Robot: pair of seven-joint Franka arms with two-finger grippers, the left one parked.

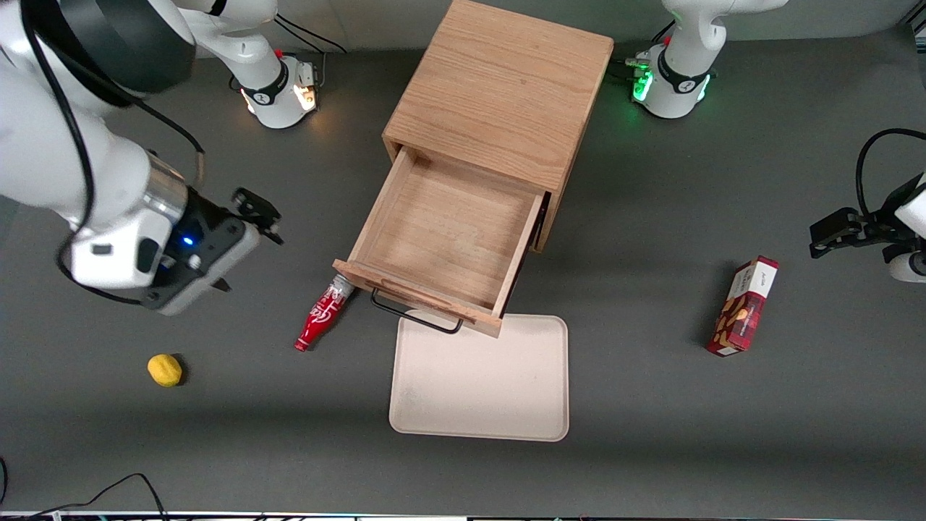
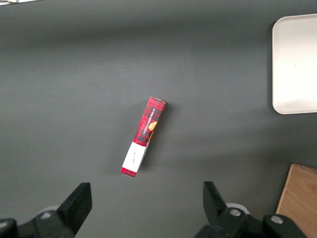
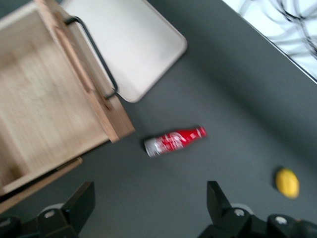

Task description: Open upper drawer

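The wooden cabinet [image 1: 499, 94] stands mid-table. Its upper drawer [image 1: 445, 239] is pulled far out, showing a bare wooden inside. The thin black wire handle [image 1: 416, 315] on its front hangs over the rim of the tray. My gripper [image 1: 242, 250] hovers above the table toward the working arm's end, well apart from the drawer and touching nothing. It is open, with nothing between its fingers. The right wrist view shows the gripper [image 3: 148, 198] over bare grey table, with the drawer [image 3: 44, 99] and its handle [image 3: 96, 54] off to one side.
A red cola bottle [image 1: 323, 316] lies against the drawer's front corner. A yellow lemon [image 1: 165, 370] lies nearer the front camera than my gripper. A cream tray [image 1: 481, 383] lies in front of the drawer. A red snack box [image 1: 744, 306] lies toward the parked arm's end.
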